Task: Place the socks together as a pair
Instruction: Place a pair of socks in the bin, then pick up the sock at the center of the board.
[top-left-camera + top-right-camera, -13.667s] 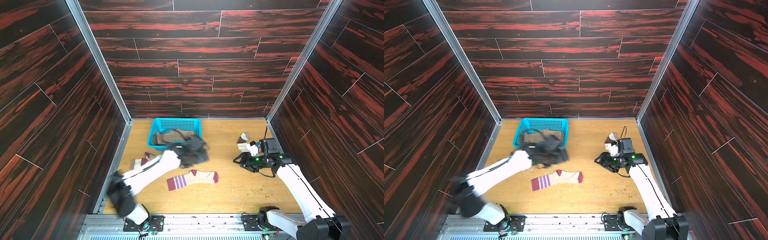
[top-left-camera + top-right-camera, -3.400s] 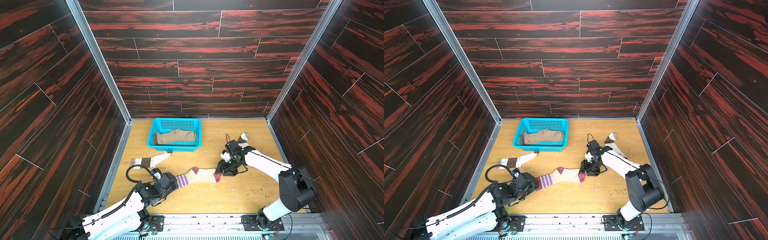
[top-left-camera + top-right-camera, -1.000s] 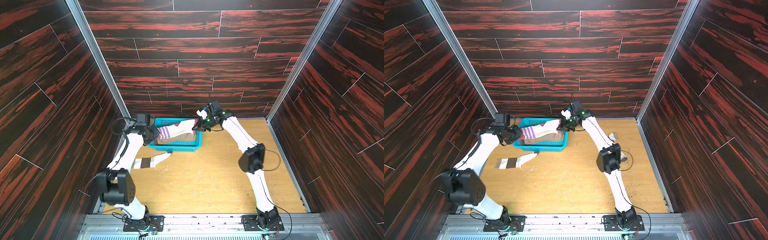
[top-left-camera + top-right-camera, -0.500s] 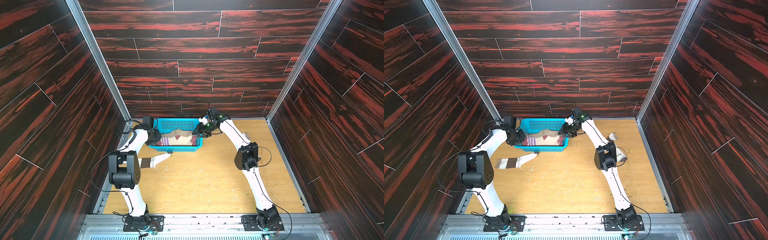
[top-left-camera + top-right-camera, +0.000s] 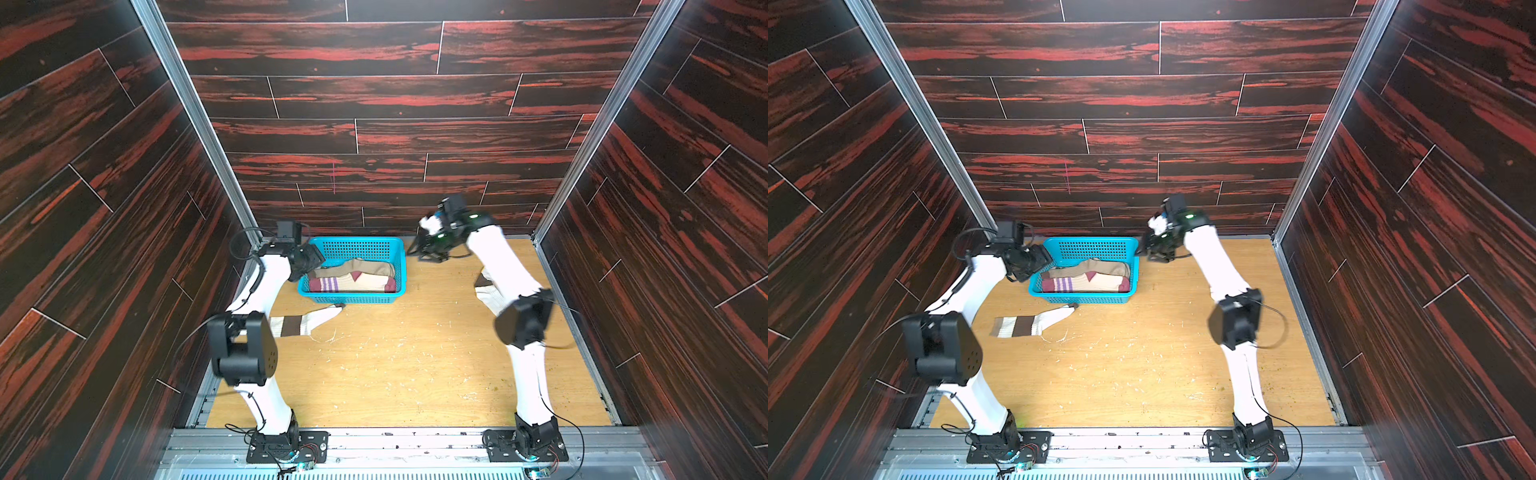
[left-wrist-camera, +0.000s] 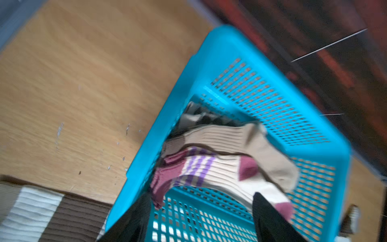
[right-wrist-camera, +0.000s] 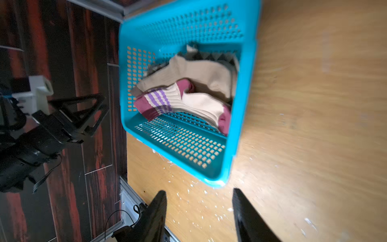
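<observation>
Dark red-and-black plank walls close in a pale wooden bench (image 5: 395,365) with a blue mesh basket (image 5: 353,240) at its far edge. A second ago the two arms held the maroon-and-beige sock with purple stripes (image 5: 353,284) stretched in the air over that basket. Now it lies inside, along the near wall and partly over a plain tan sock (image 5: 368,268). In the left wrist view its maroon cuff seems to show more than one layer, so it may be a stacked pair.

Both arms have let go. The left fingers (image 6: 270,222) stand spread and empty just above the basket's end. The right fingers (image 7: 247,213) are also parted, hold nothing, and sit clear of the opposite end.

That drop looks finished. What is left on the bench is a white sock with brown bands (image 5: 301,324) just in front of the basket. A second white sock (image 5: 486,297), half hidden behind the right arm, lies well apart from it. These two probably need bringing together next.
</observation>
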